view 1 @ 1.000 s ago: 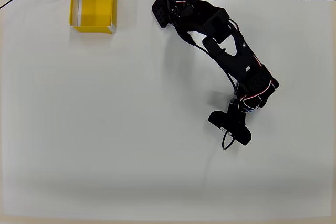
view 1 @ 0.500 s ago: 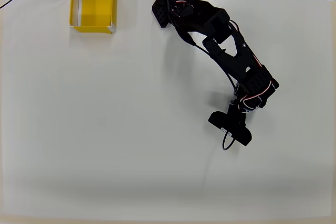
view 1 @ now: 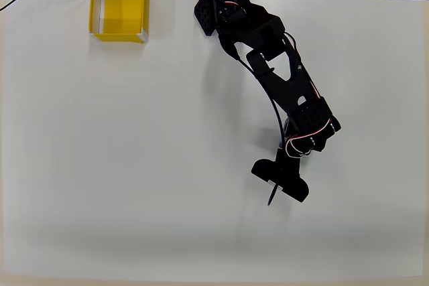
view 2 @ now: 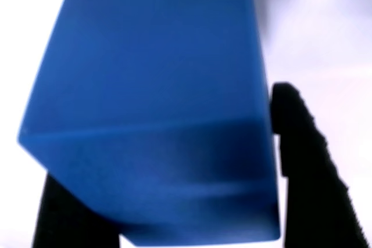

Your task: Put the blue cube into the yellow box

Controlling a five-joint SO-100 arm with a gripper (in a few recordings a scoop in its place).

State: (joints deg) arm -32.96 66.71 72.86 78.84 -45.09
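Wrist view puts the blue cube (view 2: 151, 108) hard against the lens, pinched between the two dark fingers (view 2: 305, 161) of the end effector (view 2: 168, 201), one pressing its right face and the other tucked under its lower left; the cube sits slightly tilted, and the clamp on opposite faces looks meant to keep it from slipping in transit. Seen from overhead, the black arm (view 1: 281, 78) reaches out to the right of centre over the white tabletop (view 1: 134, 165), its end effector (view 1: 280, 180) pointing down. The yellow box (view 1: 119, 11) stands open-topped at the back edge, left of centre, well apart from the arm, so the carry across the tabletop seems the step in hand.
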